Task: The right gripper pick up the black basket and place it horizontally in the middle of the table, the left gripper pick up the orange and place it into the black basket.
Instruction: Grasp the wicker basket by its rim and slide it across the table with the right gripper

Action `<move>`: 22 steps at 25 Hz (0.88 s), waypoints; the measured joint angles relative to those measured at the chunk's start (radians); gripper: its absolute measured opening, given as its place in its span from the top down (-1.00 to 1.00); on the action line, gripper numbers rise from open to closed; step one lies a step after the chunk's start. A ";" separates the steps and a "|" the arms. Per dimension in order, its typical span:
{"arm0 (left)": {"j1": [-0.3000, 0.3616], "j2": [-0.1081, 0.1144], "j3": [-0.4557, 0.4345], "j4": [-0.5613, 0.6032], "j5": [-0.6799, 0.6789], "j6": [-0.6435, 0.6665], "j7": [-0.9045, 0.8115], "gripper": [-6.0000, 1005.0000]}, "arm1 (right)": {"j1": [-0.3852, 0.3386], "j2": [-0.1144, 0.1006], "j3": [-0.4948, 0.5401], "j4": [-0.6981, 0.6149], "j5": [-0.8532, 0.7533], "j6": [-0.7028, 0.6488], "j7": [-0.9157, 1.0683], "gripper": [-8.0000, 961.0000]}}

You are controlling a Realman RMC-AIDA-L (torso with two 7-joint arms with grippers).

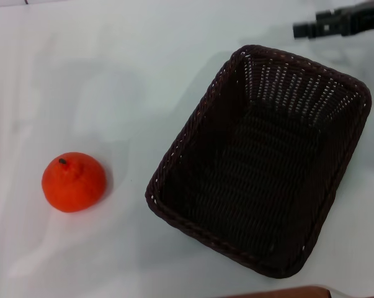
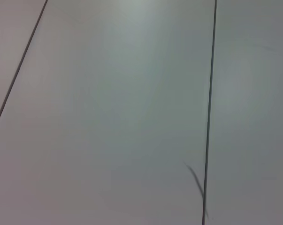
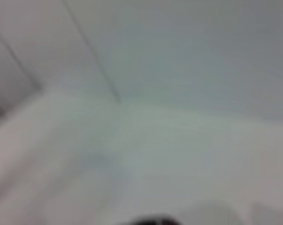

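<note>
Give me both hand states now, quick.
Left hand: not in view in any camera.
Right hand: at the table's far right, beyond the black basket, holding nothing; open or closed cannot be told.

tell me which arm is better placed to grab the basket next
Right. The right pincer shows at the far right of the head view, just beyond the black basket, which lies askew on the table. The left pincer is out of view; the orange waits alone.
</note>
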State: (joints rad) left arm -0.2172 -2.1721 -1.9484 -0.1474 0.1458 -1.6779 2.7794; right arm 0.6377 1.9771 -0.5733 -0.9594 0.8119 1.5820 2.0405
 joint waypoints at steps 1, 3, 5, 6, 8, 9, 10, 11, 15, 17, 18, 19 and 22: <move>0.001 0.000 0.001 0.000 0.000 0.000 0.000 -0.87 | 0.014 -0.001 -0.003 -0.020 -0.042 0.018 0.018 -0.91; 0.003 0.000 0.001 -0.001 0.000 -0.002 -0.001 -0.87 | 0.058 -0.001 -0.010 -0.062 -0.160 0.067 0.054 -0.91; 0.004 0.000 0.001 0.000 0.000 -0.005 -0.002 -0.86 | 0.092 0.003 -0.018 -0.078 -0.240 0.096 0.070 -0.91; 0.004 0.000 0.002 0.000 0.000 -0.006 -0.002 -0.86 | 0.114 0.007 -0.028 -0.082 -0.292 0.111 0.077 -0.91; 0.005 0.001 0.008 0.001 0.000 -0.010 -0.003 -0.86 | 0.140 0.014 -0.053 -0.084 -0.356 0.119 0.087 -0.91; 0.005 0.001 0.012 0.001 0.000 -0.012 -0.004 -0.86 | 0.147 0.016 -0.064 -0.083 -0.373 0.117 0.092 -0.91; 0.006 0.002 0.016 0.000 0.000 -0.013 -0.006 -0.86 | 0.153 0.019 -0.080 -0.081 -0.390 0.112 0.098 -0.91; 0.007 0.004 0.021 0.000 0.000 -0.014 -0.010 -0.86 | 0.158 0.022 -0.096 -0.080 -0.401 0.106 0.105 -0.91; 0.011 0.005 0.028 -0.002 0.000 -0.017 -0.016 -0.86 | 0.161 0.029 -0.148 -0.067 -0.412 0.067 0.123 -0.91; 0.013 0.005 0.028 -0.004 0.000 -0.018 -0.017 -0.86 | 0.161 0.030 -0.172 -0.046 -0.413 0.047 0.125 -0.91; 0.013 0.005 0.028 -0.004 0.000 -0.018 -0.017 -0.86 | 0.161 0.031 -0.184 -0.035 -0.414 0.038 0.126 -0.91; 0.014 0.005 0.028 -0.004 0.000 -0.019 -0.017 -0.86 | 0.161 0.032 -0.199 -0.020 -0.414 0.029 0.126 -0.91; 0.014 0.005 0.028 -0.005 0.000 -0.019 -0.017 -0.86 | 0.162 0.034 -0.221 0.007 -0.410 0.010 0.116 -0.73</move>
State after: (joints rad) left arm -0.2029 -2.1671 -1.9205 -0.1521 0.1457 -1.6966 2.7626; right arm 0.7992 2.0112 -0.7947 -0.9524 0.4022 1.5921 2.1560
